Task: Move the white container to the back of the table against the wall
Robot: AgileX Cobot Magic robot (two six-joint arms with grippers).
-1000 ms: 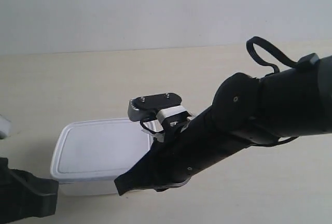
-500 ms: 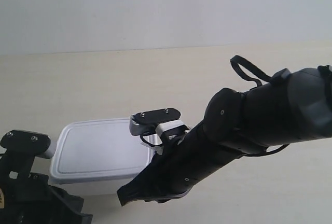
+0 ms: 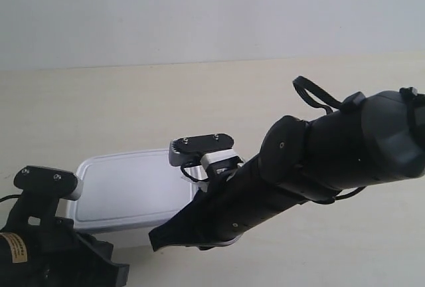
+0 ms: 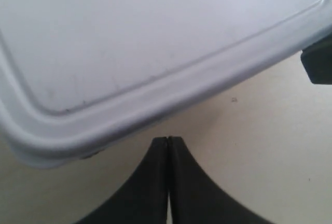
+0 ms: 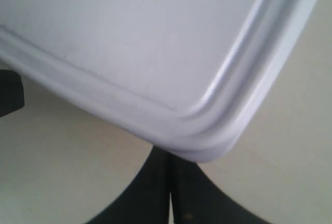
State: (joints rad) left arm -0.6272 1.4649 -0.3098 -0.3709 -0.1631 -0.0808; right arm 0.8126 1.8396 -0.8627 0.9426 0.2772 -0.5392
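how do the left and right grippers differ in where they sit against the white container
The left gripper's tips stop short of the white container, with a strip of table showing between them. The right gripper's tips vanish behind its rim. The left faces a straight edge, the right a rounded corner. Both are shut, holding nothing.

The white container (image 3: 126, 191) is plain white, with its lid shading to pale grey. The table (image 3: 133, 101) is pale cream with faint wood grain and a tiny dark speck (image 4: 233, 99). The wall (image 3: 199, 8) is flat pale grey-blue. The arm at the exterior view's left (image 3: 46, 254) is black with a yellow label (image 3: 13, 247). The arm at the exterior view's right (image 3: 319, 161) is black too. The left gripper (image 4: 167, 140) and right gripper (image 5: 169, 169) are black.
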